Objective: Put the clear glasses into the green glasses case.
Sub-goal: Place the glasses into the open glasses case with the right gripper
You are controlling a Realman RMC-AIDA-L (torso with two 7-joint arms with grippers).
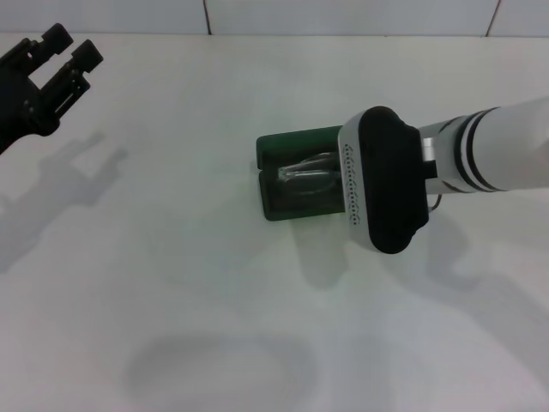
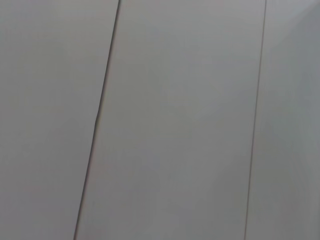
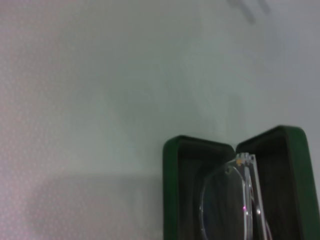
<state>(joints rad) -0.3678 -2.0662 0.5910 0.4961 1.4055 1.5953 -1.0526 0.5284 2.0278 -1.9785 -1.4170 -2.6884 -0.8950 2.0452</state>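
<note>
Clear glasses (image 1: pixel 307 169) look to be at open green glasses case (image 1: pixel 283 142), lid prob. left to close; right pincer hidden over it, grip can't tell; left pincer (image 1: pixel 67 50) spread, parked far off

The setting is a bare robot test bench of the laboratory type. A plain white tabletop (image 1: pixel 171 283) fills the head view. Behind the tabletop stands a wall of large pale panels (image 1: pixel 343 15) divided by thin dark seams; the left wrist view shows the same kind of panels (image 2: pixel 180 120). No household or shop furnishing surrounds the tabletop, only shadows cast on it.
</note>
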